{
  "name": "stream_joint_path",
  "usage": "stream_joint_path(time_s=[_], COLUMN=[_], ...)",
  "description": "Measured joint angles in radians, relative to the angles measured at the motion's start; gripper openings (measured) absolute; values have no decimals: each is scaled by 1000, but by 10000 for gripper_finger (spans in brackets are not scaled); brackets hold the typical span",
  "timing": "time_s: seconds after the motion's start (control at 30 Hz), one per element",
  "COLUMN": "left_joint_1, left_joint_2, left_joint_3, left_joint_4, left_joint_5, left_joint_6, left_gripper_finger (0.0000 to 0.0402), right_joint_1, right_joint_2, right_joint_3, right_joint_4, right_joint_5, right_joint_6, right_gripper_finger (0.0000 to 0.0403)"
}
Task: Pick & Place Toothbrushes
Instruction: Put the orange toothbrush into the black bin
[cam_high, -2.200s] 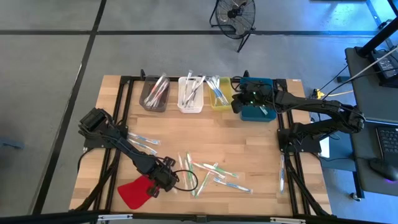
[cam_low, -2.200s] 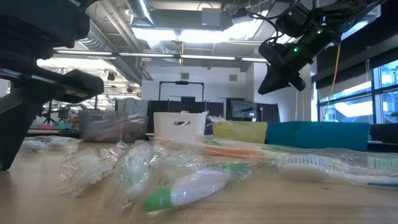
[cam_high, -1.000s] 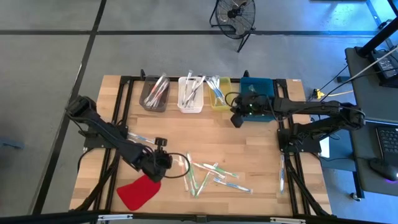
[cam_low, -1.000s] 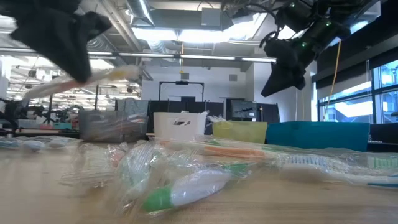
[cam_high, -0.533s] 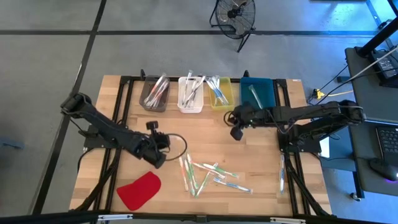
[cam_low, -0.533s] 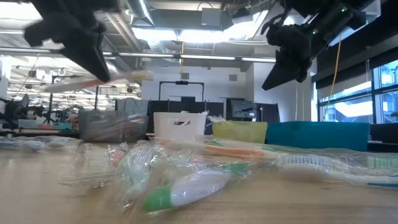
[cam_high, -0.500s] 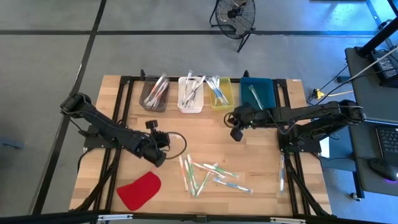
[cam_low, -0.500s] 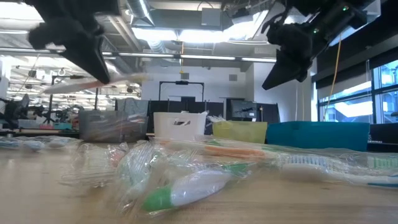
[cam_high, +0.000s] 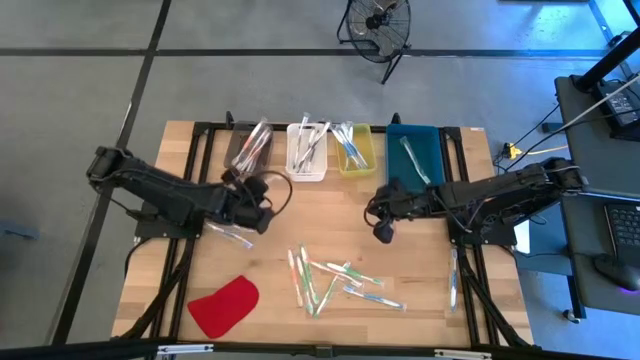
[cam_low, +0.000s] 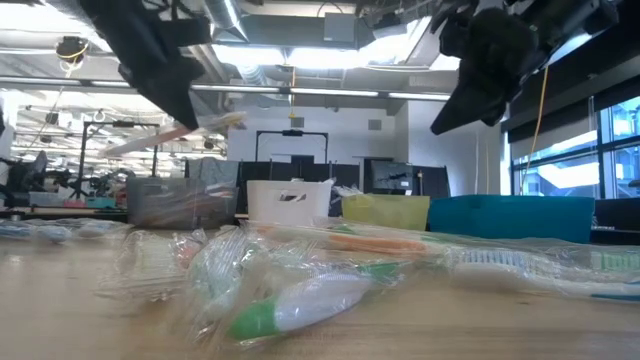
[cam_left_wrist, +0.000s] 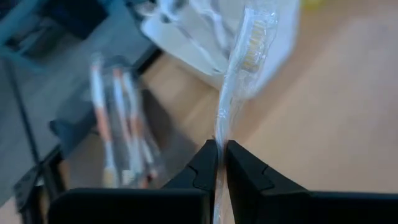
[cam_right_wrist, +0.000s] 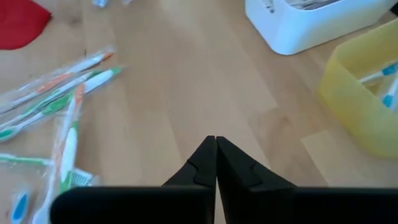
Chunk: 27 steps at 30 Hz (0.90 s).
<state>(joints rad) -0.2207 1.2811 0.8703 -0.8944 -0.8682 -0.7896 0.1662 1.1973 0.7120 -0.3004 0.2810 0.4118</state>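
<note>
While my left gripper (cam_high: 243, 181) pinches a clear wrapped toothbrush (cam_left_wrist: 239, 68) between its clenched fingers (cam_left_wrist: 205, 168), it hangs above the table (cam_high: 180, 260), just at 6 o'clock from the grey bin (cam_high: 249, 152). That toothbrush sticks out past my fingertips, bristle end farthest from me, with the grey bin and the white bin (cam_left_wrist: 180, 31) below and beyond it. From table height it shows as a pale stick slanting under my left gripper (cam_low: 170, 95).

My right gripper (cam_high: 381, 233) is clenched on nothing, its fingers (cam_right_wrist: 214, 162) pressed together over bare wood, at about 6 o'clock from the yellow bin (cam_high: 354, 152) and 7 o'clock from the blue bin (cam_high: 413, 152).

More toothbrushes fill the four bins along the far edge. A loose pile of toothbrushes (cam_high: 335, 280) lies at 8 o'clock from my right gripper, near the table's front. One toothbrush (cam_high: 232, 235) lies at 6 o'clock from my left gripper, and another (cam_high: 453, 280) rests by the right edge. The red cloth-like piece (cam_high: 222, 305) lies at the front left.
</note>
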Motion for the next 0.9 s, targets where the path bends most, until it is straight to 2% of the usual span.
stream_joint_path(time_s=[0.13, 0.43, 0.63, 0.77, 0.9], left_joint_1=[86, 249, 367, 457, 543], left_joint_2=[0, 0, 0, 0, 2], left_joint_3=[0, 0, 0, 0, 0], left_joint_4=[1, 12, 93, 185, 283], left_joint_5=[-48, -63, -106, -97, -31], left_joint_6=[-2, 23, 42, 116, 196], left_gripper_finger=[17, 17, 17, 17, 17], right_joint_1=[27, 73, 87, 87, 87], right_joint_2=[0, 0, 0, 0, 0], right_joint_3=[0, 0, 0, 0, 0], right_joint_4=[0, 0, 0, 0, 0], right_joint_5=[0, 0, 28, 34, 37], right_joint_6=[0, 0, 2, 3, 3], right_gripper_finger=[4, 32, 24, 11, 3])
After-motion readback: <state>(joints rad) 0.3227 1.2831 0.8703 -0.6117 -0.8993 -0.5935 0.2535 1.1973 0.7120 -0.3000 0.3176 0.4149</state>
